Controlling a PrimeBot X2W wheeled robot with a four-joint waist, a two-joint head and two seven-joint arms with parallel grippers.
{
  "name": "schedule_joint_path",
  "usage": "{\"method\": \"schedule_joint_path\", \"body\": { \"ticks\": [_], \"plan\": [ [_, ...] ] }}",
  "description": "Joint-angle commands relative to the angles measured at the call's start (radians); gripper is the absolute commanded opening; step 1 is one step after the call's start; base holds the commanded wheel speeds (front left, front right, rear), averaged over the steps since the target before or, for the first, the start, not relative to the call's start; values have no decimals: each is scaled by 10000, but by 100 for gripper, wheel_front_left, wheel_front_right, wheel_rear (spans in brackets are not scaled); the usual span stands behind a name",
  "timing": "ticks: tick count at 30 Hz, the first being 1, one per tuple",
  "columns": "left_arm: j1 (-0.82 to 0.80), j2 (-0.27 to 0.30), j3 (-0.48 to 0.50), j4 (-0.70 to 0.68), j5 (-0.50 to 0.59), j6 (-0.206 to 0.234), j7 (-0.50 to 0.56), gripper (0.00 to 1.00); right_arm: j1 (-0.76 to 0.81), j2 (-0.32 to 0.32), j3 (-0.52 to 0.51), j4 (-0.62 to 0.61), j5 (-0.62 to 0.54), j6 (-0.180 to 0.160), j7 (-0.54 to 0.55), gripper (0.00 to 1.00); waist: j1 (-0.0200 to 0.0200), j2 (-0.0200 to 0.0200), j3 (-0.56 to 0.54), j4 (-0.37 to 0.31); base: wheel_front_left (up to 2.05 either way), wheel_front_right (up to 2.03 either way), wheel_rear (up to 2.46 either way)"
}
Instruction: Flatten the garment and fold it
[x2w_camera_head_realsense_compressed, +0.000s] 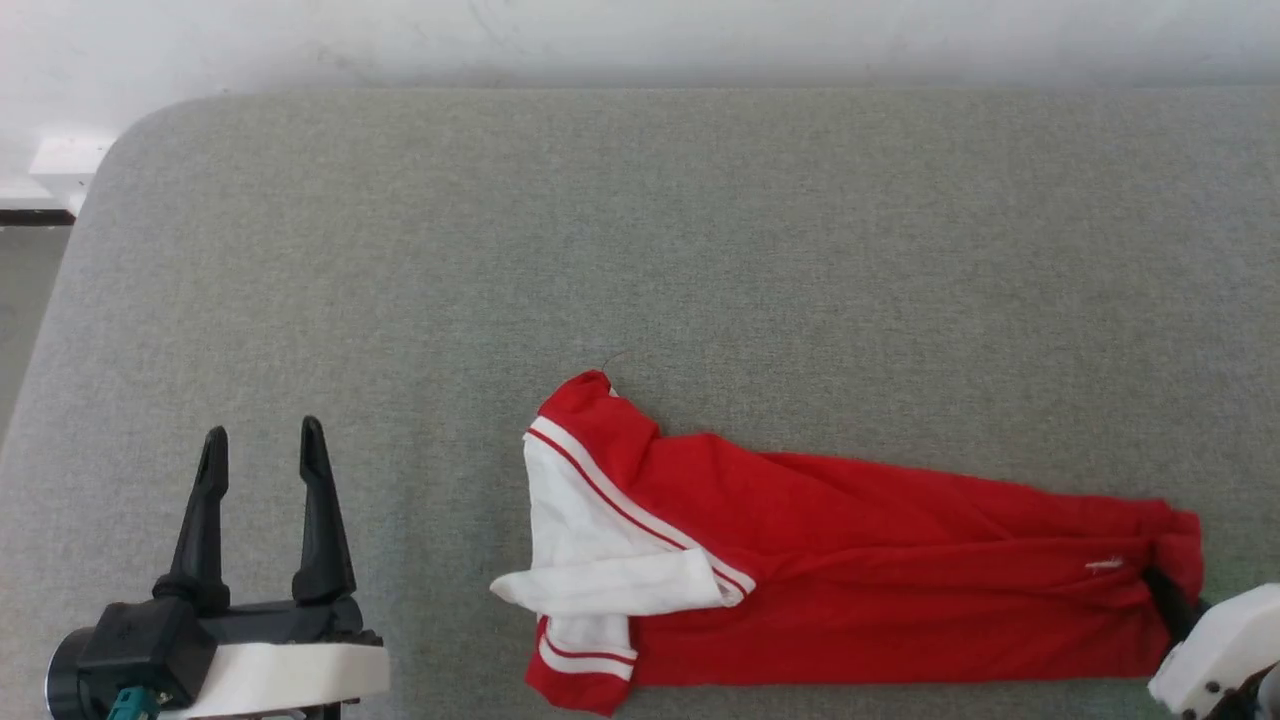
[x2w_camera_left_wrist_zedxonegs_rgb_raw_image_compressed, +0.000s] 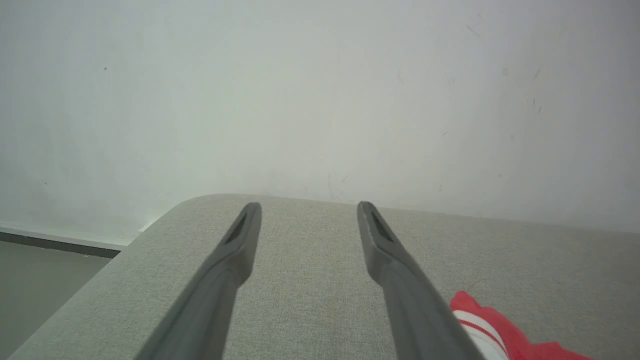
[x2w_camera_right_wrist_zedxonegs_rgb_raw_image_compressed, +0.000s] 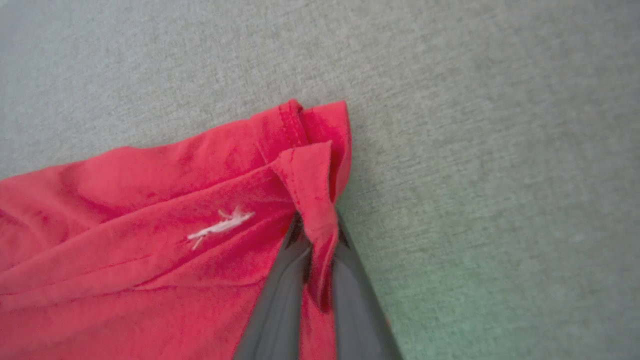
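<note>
Grey padded surface (x2w_camera_head_realsense_compressed: 640, 250), garment (x2w_camera_head_realsense_compressed: 850, 560) hem tight between fingers (x2w_camera_right_wrist_zedxonegs_rgb_raw_image_compressed: 280, 310) of right gripper (x2w_camera_right_wrist_zedxonegs_rgb_raw_image_compressed: 318, 230)

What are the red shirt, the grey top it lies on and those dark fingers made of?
Shirt: soft matte knit, likely cotton or polyester; it creases and bunches, with a stitched hem.
Grey top: woven upholstery fabric, judging by its fine flecked weave.
Fingers: hard matte dark plastic or rubber-coated, smooth and moulded; which, I cannot tell.

Broad grey cushion (x2w_camera_head_realsense_compressed: 640, 250) beyond garment (x2w_camera_head_realsense_compressed: 850, 560), wall (x2w_camera_head_realsense_compressed: 640, 40) bounding far edge
</note>
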Motion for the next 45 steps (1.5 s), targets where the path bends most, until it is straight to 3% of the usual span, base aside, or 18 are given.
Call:
{"method": "schedule_joint_path", "body": {
  "ticks": [1, 6, 13, 17, 21, 35, 40, 45],
  "plan": [
    [64, -55, 67, 66, 111, -64, -48, 100, -175, -25, -195, 163, -177, -36, -41, 0, 0, 0, 2, -50, 0, 0, 0],
    [47, -73, 73, 302, 482, -197, -49, 100, -747, -100, -1053, -192, -938, -36, -48, 0, 0, 0, -8, -187, 0, 0, 0],
    [2, -54, 30, 567, 839, -389, -49, 100, -1312, -814, -2515, -349, -1827, -36, 215, 0, 0, 0, -62, -324, 0, 0, 0],
    [-52, -35, 19, 650, 1005, -473, -49, 100, -1432, -918, -2708, -400, -2080, -36, 272, 0, 0, 0, -93, -380, 0, 0, 0],
    [-59, -39, 18, 751, 1100, -550, -49, 100, -1306, -656, -1982, -765, -1775, -36, 551, 0, 0, 0, -199, -447, 0, 0, 0],
    [257, -342, -9, 1103, 1086, -740, -49, 100, -50, -112, 2384, -3288, 808, -36, 2389, 0, 0, 0, -997, -239, 0, 0, 0],
    [377, -385, 62, 1127, 1047, -793, -49, 100, -402, -57, 3815, -3259, 1168, -36, 2711, 0, 0, 0, -1110, -55, 0, 0, 0],
    [400, -469, 36, 1174, 1015, -843, -49, 100, -971, -39, 4985, -2414, 1055, -36, 2838, 0, 0, 0, -1156, 216, 0, 0, 0]
  ]
}}
